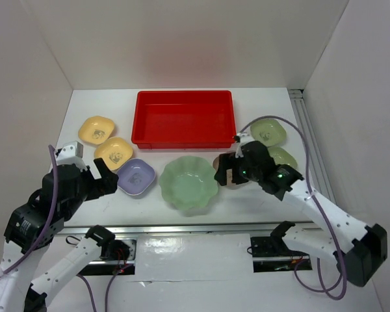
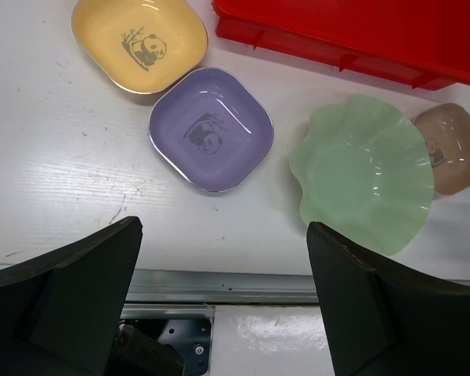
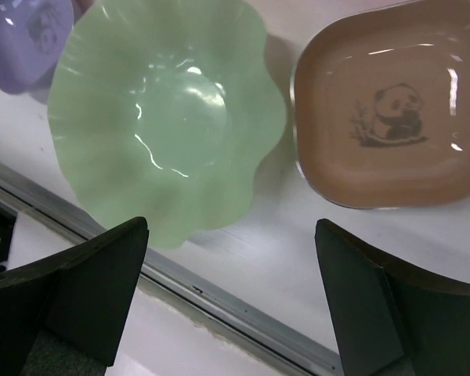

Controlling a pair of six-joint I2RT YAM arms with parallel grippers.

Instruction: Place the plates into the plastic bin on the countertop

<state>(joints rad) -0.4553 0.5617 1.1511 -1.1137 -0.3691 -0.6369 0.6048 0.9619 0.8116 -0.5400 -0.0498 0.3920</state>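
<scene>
The red plastic bin (image 1: 184,119) sits at the back middle of the white countertop (image 1: 117,104) and holds nothing. The large pale green scalloped dish (image 1: 189,184) lies in front of it. Two yellow dishes (image 1: 97,129) (image 1: 114,153) and the lavender dish (image 1: 136,177) lie at the left. Two olive green dishes (image 1: 268,132) (image 1: 283,156) lie at the right. The brownish-pink dish (image 3: 392,145) lies under my right gripper (image 1: 229,170), which is open and empty above it. My left gripper (image 1: 103,174) is open and empty, near the lavender dish (image 2: 211,129).
A metal rail (image 1: 182,229) runs along the table's front edge. White walls stand at the back and both sides. A slotted rail (image 1: 305,130) runs along the right edge. Purple cables hang from both arms.
</scene>
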